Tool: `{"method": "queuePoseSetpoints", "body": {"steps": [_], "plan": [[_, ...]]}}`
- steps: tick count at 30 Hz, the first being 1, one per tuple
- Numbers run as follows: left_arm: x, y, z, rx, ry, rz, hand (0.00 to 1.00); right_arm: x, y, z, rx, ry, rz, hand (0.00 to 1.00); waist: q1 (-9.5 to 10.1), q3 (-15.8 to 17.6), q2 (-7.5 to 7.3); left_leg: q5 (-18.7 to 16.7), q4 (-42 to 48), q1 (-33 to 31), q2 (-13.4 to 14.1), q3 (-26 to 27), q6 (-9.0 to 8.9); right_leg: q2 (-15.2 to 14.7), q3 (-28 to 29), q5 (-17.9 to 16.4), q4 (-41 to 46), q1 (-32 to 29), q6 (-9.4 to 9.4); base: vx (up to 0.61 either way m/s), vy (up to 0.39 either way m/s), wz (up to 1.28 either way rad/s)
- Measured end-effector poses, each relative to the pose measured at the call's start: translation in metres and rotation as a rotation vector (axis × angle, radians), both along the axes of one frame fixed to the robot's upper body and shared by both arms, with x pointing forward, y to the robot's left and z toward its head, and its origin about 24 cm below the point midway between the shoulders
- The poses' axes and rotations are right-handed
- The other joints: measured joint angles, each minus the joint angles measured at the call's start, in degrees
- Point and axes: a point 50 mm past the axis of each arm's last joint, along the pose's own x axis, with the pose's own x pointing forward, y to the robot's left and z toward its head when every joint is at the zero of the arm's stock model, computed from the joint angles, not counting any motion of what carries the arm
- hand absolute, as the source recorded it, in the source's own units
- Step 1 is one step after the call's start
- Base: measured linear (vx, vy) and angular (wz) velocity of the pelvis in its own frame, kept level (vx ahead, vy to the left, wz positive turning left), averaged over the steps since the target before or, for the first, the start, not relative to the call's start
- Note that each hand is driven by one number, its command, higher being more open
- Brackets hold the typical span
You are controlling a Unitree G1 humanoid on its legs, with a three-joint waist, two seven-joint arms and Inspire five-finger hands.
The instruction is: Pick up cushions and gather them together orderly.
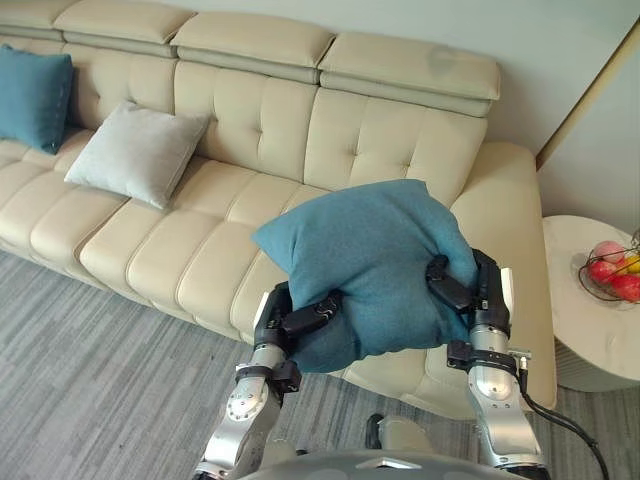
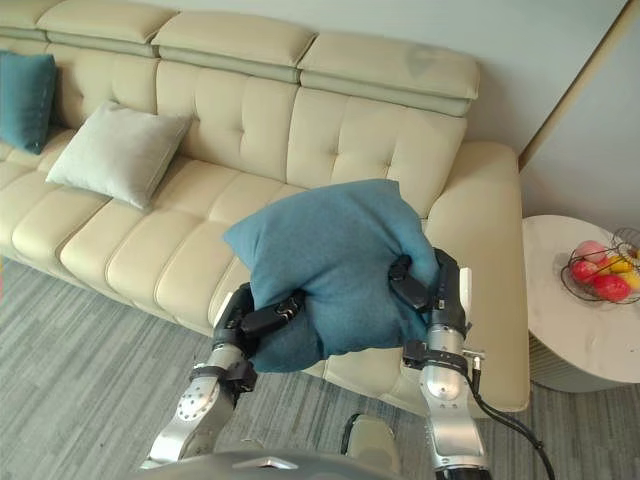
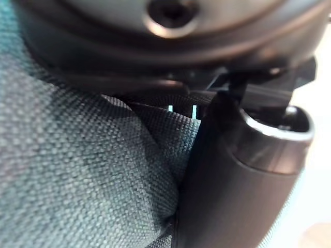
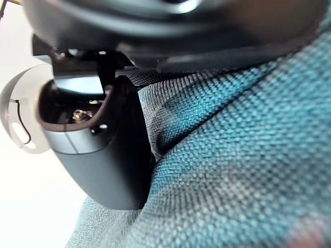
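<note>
One held cushion (image 1: 370,260); grey cushion (image 1: 137,152) on sofa (image 1: 380,140); fruit bowl (image 1: 588,283) right.

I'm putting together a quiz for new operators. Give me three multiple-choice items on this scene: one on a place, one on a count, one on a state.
1. Where is the grey cushion? A. on the sofa, leaning on its backrest; B. on the floor; C. on a chair.
2. How many cushions are in sight? A. one; B. two; C. three.
3. How is the near teal cushion held? A. by one hand alone; B. gripped by both hands; C. balanced on flat open palms.
Key: 1 A: it rests against the backrest. 2 C: grey, near teal, plus a far teal cushion at the sofa's left end. 3 B: left hand and right hand curl fingers into its cloth.
</note>
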Motion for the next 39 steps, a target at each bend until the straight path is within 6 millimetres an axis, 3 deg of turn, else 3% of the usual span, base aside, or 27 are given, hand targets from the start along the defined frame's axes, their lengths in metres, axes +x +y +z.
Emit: {"method": "queuePoseSetpoints", "body": {"steps": [2,3,4,5,6,7,9,14,22,34,39], "plan": [[0.000,-0.003,0.001,-0.013,-0.005,-0.007,0.00,0.000,-0.001,0.003,0.012,-0.016,-0.019,0.00,1.14,-0.1,0.32,-5.4,-1.9,-3.8,1.8,-1.9,0.20,-0.3,2.0,0.0,-0.1,0.3,0.02,0.08,0.132,-0.46],[0.000,-0.003,0.001,-0.014,-0.007,-0.006,0.00,0.000,0.000,0.003,0.014,-0.018,-0.019,0.00,1.58,0.0,0.32,-5.9,-7.8,-4.4,1.8,-4.2,0.04,-0.6,3.1,-0.2,0.0,0.3,0.35,0.13,0.270,-0.46],[0.000,-0.003,0.001,-0.014,-0.006,-0.006,0.00,0.000,0.000,0.003,0.014,-0.018,-0.019,0.00,1.61,0.0,0.37,-5.6,-10.5,-4.3,1.6,-5.2,0.05,-0.6,3.5,-0.4,0.2,0.2,0.69,0.13,0.329,-0.44],[0.000,-0.003,0.001,-0.014,-0.006,-0.006,0.00,0.000,-0.001,0.004,0.012,-0.020,-0.018,0.00,1.52,0.0,1.35,-3.6,-20.3,-3.0,1.2,-9.7,-0.07,-0.4,5.0,-1.7,1.2,-0.2,2.70,0.13,0.337,-0.59],[-0.002,0.001,-0.002,0.000,0.007,0.000,0.00,0.001,0.003,0.001,0.028,-0.008,-0.016,0.00,1.57,0.5,0.84,0.4,-23.6,-1.0,0.1,-10.5,-2.06,-1.2,7.5,-3.0,2.9,-0.6,4.88,0.11,0.296,-0.54],[-0.002,0.002,-0.002,0.004,0.006,-0.001,0.00,0.001,0.004,0.000,0.034,-0.006,-0.018,0.00,1.28,0.5,0.36,0.3,-23.3,-0.9,-0.5,-10.4,-2.02,-1.7,7.9,-3.1,3.1,-0.8,4.89,0.10,0.222,-0.41],[0.000,0.003,0.000,0.008,-0.004,0.000,0.00,0.003,0.006,0.001,0.045,-0.015,-0.023,0.00,1.32,1.3,-1.37,-0.9,-18.7,-2.7,-3.0,-10.6,-1.14,-4.4,11.0,-4.5,4.8,-2.6,7.17,0.11,0.233,-0.38],[-0.003,0.005,0.000,0.016,0.001,0.002,0.00,0.003,0.008,-0.001,0.048,-0.005,-0.013,0.00,1.54,1.3,-1.48,-3.1,-19.0,-0.5,-4.7,-8.1,0.83,-5.7,16.1,-4.3,5.6,-4.3,7.37,0.07,0.142,-0.52],[-0.009,0.007,-0.003,0.022,0.024,0.000,0.00,0.000,0.007,-0.015,0.048,0.062,-0.014,0.00,0.70,0.7,-2.18,-3.0,-24.1,1.8,-4.5,-4.4,1.35,-5.1,21.3,-0.2,1.4,-6.7,8.40,-0.03,0.035,-0.47],[-0.010,0.007,-0.005,0.061,0.027,-0.013,0.00,-0.002,0.005,-0.027,0.026,0.119,-0.009,0.00,0.47,-2.9,-3.03,1.4,-30.4,3.5,-5.4,-6.1,1.69,-5.5,19.2,2.3,-1.8,-5.6,7.88,-0.03,-0.023,0.04],[0.006,0.009,0.006,0.122,-0.037,-0.006,0.00,0.019,0.007,-0.028,0.009,0.113,0.015,0.00,0.41,-2.1,-3.36,3.6,-31.9,-1.6,-5.1,-6.0,0.77,-5.2,18.4,4.5,-1.7,-11.4,7.01,-0.11,-0.022,0.00]]}}
